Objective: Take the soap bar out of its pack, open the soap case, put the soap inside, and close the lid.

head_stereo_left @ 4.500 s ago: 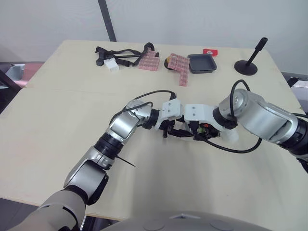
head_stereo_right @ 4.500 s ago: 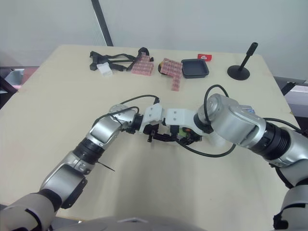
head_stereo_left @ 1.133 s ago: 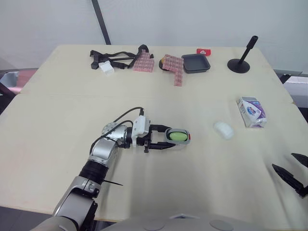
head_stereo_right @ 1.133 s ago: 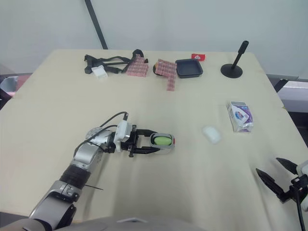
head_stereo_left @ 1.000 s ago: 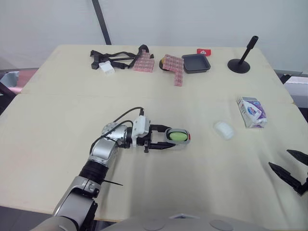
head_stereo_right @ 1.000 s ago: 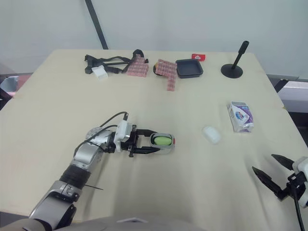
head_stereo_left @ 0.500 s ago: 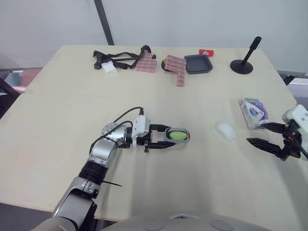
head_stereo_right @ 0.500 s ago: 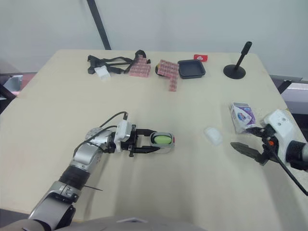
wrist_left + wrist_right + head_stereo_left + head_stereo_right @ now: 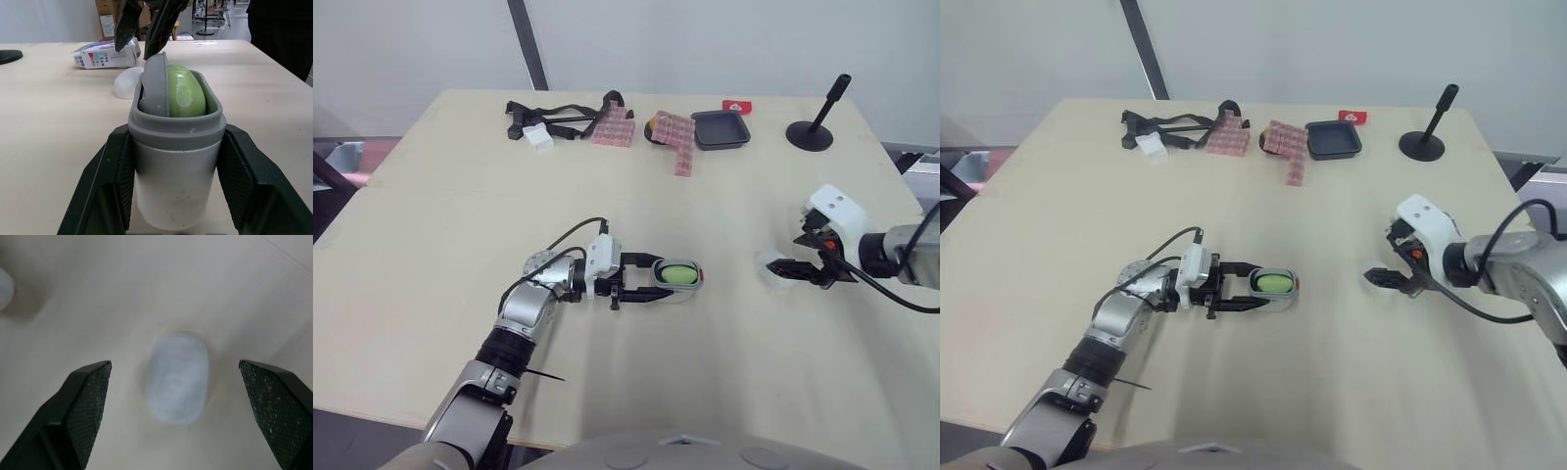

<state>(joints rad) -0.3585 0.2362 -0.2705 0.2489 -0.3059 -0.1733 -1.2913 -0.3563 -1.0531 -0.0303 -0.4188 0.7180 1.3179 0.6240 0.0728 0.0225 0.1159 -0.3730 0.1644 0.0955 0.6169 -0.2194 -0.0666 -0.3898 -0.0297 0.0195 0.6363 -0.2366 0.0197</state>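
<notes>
– Looking down from the head camera, what is on the table point(image 9: 431, 294)?

– It is a pale wooden table. The left gripper point(image 9: 654, 280) lies low near the middle, clamped on both sides of the grey soap case point(image 9: 676, 276). The case is held just above the table with its top open, and the green soap bar point(image 9: 677, 272) sits inside it. To the right, the right gripper point(image 9: 795, 250) is spread wide just over the white lid point(image 9: 767, 262). The lid lies flat on the table, well apart from the case. Along the far edge are black straps point(image 9: 558, 110), pink blocks point(image 9: 617, 125), a black tray point(image 9: 721, 128) and a black stand point(image 9: 816, 132).

– And the left wrist camera?

– The case is seen close up, between two black fingers point(image 9: 105, 196) that press against its walls. The soap stands on edge inside it, beside a grey insert point(image 9: 154, 85). Behind the case the lid lies on the table. Farther back the soap pack point(image 9: 105, 54) lies on its side. The right gripper's dark tips hang above the lid.

– And the right wrist camera?

– The lid lies in the middle, lengthwise between that gripper's two fingers. They are held far apart and neither touches it. How high they are above it, I cannot tell.
</notes>
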